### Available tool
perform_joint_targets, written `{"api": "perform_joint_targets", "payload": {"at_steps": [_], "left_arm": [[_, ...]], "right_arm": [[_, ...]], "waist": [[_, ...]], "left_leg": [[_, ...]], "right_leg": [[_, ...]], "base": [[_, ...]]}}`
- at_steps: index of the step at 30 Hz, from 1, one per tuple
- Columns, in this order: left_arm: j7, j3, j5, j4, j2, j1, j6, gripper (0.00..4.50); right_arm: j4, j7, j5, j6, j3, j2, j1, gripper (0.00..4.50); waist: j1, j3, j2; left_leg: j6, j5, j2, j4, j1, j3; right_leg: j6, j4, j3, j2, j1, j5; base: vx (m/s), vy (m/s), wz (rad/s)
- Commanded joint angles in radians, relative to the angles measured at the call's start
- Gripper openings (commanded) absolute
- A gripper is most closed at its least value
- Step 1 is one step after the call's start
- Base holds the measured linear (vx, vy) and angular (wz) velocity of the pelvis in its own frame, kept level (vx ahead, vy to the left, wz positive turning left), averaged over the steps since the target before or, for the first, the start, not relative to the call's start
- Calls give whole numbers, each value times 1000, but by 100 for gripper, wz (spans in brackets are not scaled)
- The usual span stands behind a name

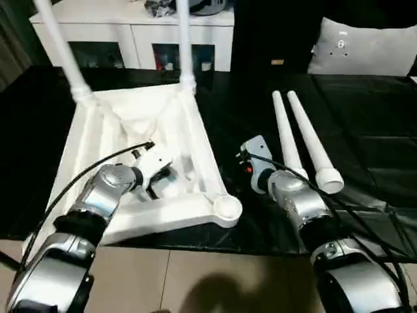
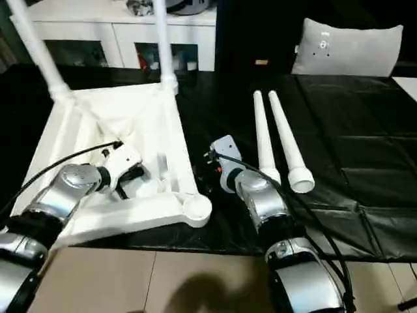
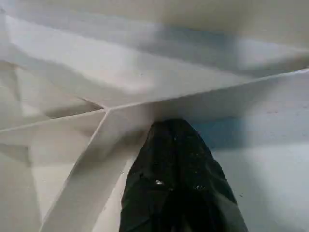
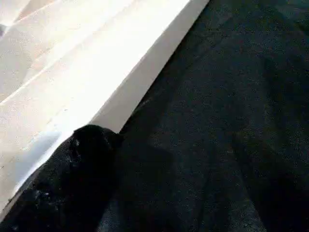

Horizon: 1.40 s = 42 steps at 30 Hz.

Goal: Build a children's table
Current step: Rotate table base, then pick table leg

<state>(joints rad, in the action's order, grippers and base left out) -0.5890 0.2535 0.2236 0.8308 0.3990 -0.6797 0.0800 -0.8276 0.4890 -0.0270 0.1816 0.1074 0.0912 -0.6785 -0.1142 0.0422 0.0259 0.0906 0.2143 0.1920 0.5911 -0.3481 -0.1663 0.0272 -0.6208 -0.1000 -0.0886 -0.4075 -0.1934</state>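
Silver forearms fill the near edge of the head views, one to each side. Between them the children's table top [image 1: 140, 140] lies upside down on the black tabletop [image 1: 365, 124], ribbed underside up, with two legs already standing in its far corner sockets [image 1: 186, 81]. Its near right corner socket [image 1: 226, 207] is empty and faces up.

Two loose legs [image 1: 306, 140] lie side by side on the tabletop just beyond the right gripper [image 1: 251, 156], long axes running away from the robot and slanting slightly leftward, wide ends nearest. They are to the right of the table top, so the right arm is clearly the nearer one for a pickup; the empty socket is to that gripper's left and nearer the robot.

Over the ribs, the left gripper [image 1: 156, 179] rests inside the underside; its black fingertip [image 3: 178, 179] touches a rib, apparently steadying the top. The left gripper is closed and the right one is spread, and neither visibly holds anything.
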Motion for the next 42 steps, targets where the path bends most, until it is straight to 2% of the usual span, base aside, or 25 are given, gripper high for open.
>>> {"api": "perform_joint_targets", "payload": {"at_steps": [1,2,3,6,10,11,13,14,16,17,18,19,20,21,23,25,26,28,29,30,31,34,35,37,42], "left_arm": [[72,-8,9,35,-22,-28,-55,4],[83,-13,4,42,-27,-31,-75,4],[83,-33,-20,43,-45,-31,-92,4],[63,-68,-74,21,-80,-20,-97,4],[74,-101,-118,7,-127,-6,-115,4],[76,-106,-125,15,-133,-8,-124,33],[52,-123,-162,-50,-146,12,-96,33],[45,-126,-170,-86,-148,24,-85,42],[39,-123,-169,-157,-141,48,-65,64],[26,-119,-168,-195,-134,60,-53,72],[0,-109,-165,-240,-121,74,-34,78],[-52,-87,-160,-305,-91,91,-7,83],[-69,-79,-158,-325,-81,96,0,94],[-83,-76,-162,-346,-73,99,12,108],[-136,-68,-188,-425,-53,115,67,119],[-152,-64,-196,-451,-47,121,84,127],[-177,-56,-205,-487,-37,132,112,139],[-231,-37,-224,-571,-15,159,186,158],[-247,-31,-232,-600,-9,168,217,158],[-253,-28,-234,-607,-7,170,224,170],[-276,-19,-240,-630,0,176,247,181],[-284,-16,-243,-641,2,178,257,192],[-288,-14,-250,-657,-1,177,274,210],[-288,-15,-254,-666,-3,178,285,218],[-292,-13,-269,-705,-3,190,327,267]], "right_arm": [[7,12,4,-13,22,-20,11,450],[4,0,11,-23,22,-17,9,450],[2,-18,21,-38,18,-8,2,450],[14,-50,21,-42,-1,5,-7,450],[67,-149,12,4,-62,25,-22,450],[74,-168,6,17,-76,27,-25,450],[88,-282,-6,52,-143,46,-50,450],[87,-320,-9,61,-165,57,-62,450],[71,-372,-8,85,-192,79,-87,450],[57,-394,-7,111,-201,91,-103,450],[41,-405,-1,144,-202,106,-121,450],[23,-382,-7,228,-207,125,-149,450],[17,-367,-15,258,-212,130,-158,450],[14,-362,-26,273,-224,134,-166,450],[-2,-374,-45,317,-249,144,-192,450],[-8,-377,-48,336,-251,146,-198,450],[-27,-375,-53,362,-254,150,-208,450],[-71,-390,-67,423,-269,154,-228,413],[-83,-393,-76,450,-277,154,-234,413],[-86,-389,-81,457,-283,152,-234,403],[-95,-374,-99,477,-301,146,-237,403],[-103,-368,-101,483,-303,142,-235,377],[-119,-364,-106,497,-312,138,-233,360],[-126,-363,-108,502,-313,138,-233,355],[-143,-347,-105,543,-298,144,-236,306]], "waist": [[-2,-65,1],[-4,-66,4],[-4,-66,-5],[-9,-69,0],[-17,-76,-9],[-21,-78,-9],[-26,-78,-5],[-28,-80,-6],[-28,-77,-7],[-27,-74,-6],[-25,-72,-10],[-24,-71,-12],[-21,-68,-12],[-22,-67,-12],[-20,-67,-14],[-18,-70,-12],[-16,-68,-11],[-13,-69,-10],[-11,-70,-9],[-10,-68,-9],[-9,-69,-9],[-9,-70,-8],[-8,-69,-8],[-8,-70,-8],[-4,-69,-11]], "left_leg": [[-29,92,32,-66,-6,10],[-30,92,33,-65,-5,10],[-31,79,34,-65,-6,9],[-35,45,33,-60,-7,8],[-75,-48,27,-49,-9,6],[-93,-65,26,-45,-12,6],[-102,-64,28,-43,-10,5],[-99,-78,31,-42,-12,7],[-100,-75,28,-40,-16,5],[-91,-44,27,-41,-17,3],[-78,-20,28,-46,-16,3],[-73,-10,28,-46,-16,3],[-67,11,26,-48,-20,2],[-58,28,25,-48,-17,0],[-47,24,25,-50,-20,0],[-42,9,26,-50,-20,2],[-41,12,27,-49,-19,0],[-41,5,26,-48,-19,0],[-40,2,27,-49,-18,0],[-44,2,24,-46,-19,-3],[-44,1,23,-46,-19,-3],[-49,-5,23,-45,-20,-3],[-48,-2,23,-45,-20,-2],[-42,1,23,-45,-20,-2],[-40,5,23,-46,-20,-2]], "right_leg": [[207,61,58,-68,67,-66],[206,64,58,-70,66,-70],[208,63,59,-70,66,-61],[224,55,58,-71,65,-17],[249,37,60,-64,66,135],[252,34,59,-64,64,166],[258,34,58,-66,61,159],[262,30,59,-68,62,161],[259,31,57,-63,58,150],[249,36,57,-63,59,107],[241,39,57,-64,61,65],[238,39,56,-63,61,45],[229,43,57,-62,62,8],[215,47,58,-62,60,-19],[205,47,59,-63,61,-27],[214,42,58,-64,63,-12],[221,43,58,-62,60,-8],[228,40,57,-59,58,5],[237,38,57,-59,59,13],[238,40,57,-56,56,20],[240,39,58,-56,59,28],[240,39,57,-57,60,35],[239,40,56,-57,60,29],[240,40,56,-57,60,26],[235,41,55,-56,62,8]], "base": [[0,0,0],[0,0,0],[0,0,0],[0,0,0],[0,0,0],[0,0,0],[0,0,0],[0,0,0],[0,0,0],[0,0,0],[0,0,0],[0,0,0],[0,0,0],[0,0,0],[0,0,0],[0,0,0],[0,0,0],[0,0,0],[0,0,0],[0,0,0],[0,0,0],[0,0,0],[0,0,0],[0,0,0],[0,0,0]]}}
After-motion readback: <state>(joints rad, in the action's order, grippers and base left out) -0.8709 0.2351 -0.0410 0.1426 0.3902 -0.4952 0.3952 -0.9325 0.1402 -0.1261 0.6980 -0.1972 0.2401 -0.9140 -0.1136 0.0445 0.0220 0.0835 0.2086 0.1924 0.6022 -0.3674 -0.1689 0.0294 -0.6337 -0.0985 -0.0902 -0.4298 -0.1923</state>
